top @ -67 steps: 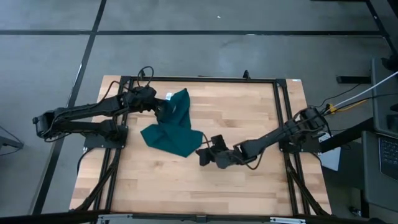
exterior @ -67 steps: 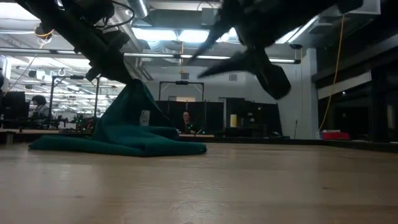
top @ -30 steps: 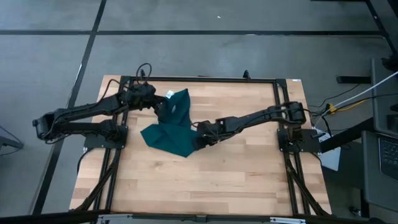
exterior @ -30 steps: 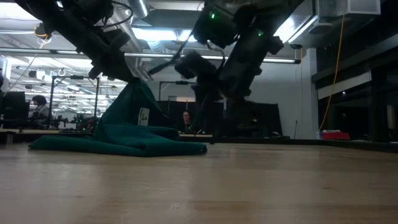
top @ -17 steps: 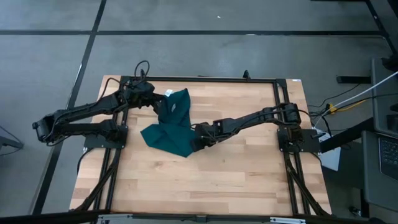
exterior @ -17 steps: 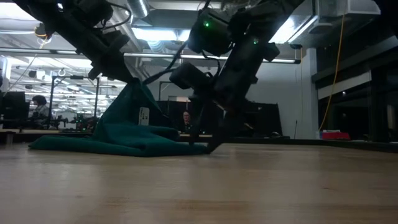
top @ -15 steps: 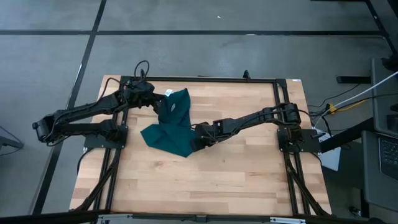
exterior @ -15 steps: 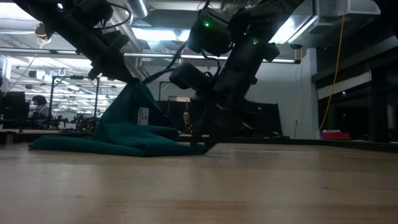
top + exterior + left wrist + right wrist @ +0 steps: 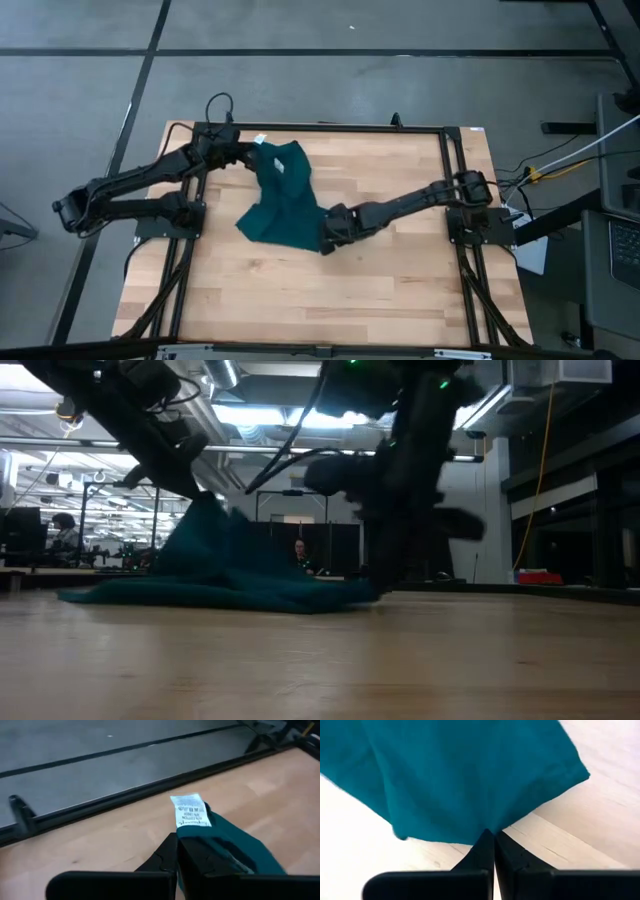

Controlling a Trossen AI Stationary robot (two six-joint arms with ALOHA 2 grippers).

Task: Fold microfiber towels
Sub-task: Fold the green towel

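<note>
Wood table [image 9: 400,290] w/ teal towel [image 9: 285,205], L claw [image 9: 250,150] & R claw [image 9: 325,235] both clamped on it

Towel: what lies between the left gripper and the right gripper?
Only the towel itself. In the high view it stretches from the left gripper, shut on its labelled corner, to the right gripper, shut on its opposite edge.

1 teal towel [image 9: 283,205], 2 white labels [image 9: 189,811], 2 grippers, 1 table [image 9: 400,280].

A teal towel [image 9: 225,575] lies heaped on the table [image 9: 320,660], one corner lifted.
</note>
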